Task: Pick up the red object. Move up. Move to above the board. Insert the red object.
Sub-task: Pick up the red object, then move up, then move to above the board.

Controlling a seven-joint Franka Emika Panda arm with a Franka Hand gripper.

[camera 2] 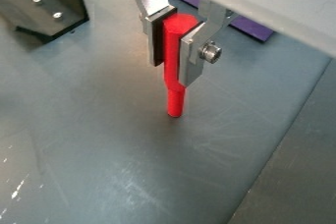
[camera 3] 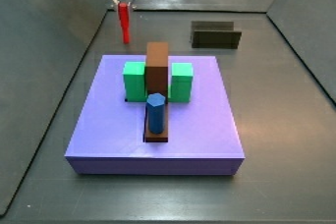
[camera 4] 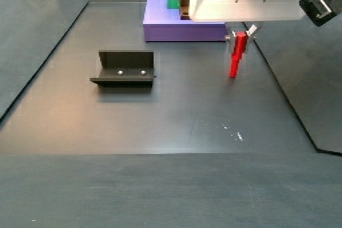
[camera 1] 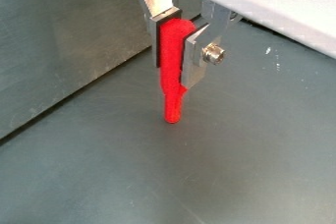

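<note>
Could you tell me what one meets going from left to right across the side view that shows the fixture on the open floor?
Fixture → board at the back → red object, held upright in the tool, its foot still on the floor.

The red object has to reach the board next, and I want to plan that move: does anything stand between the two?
Nothing visible does. The gripper holds the red object upright between its jaws, off to one side of the board, with bare floor between. The fixture stands well aside.
</note>
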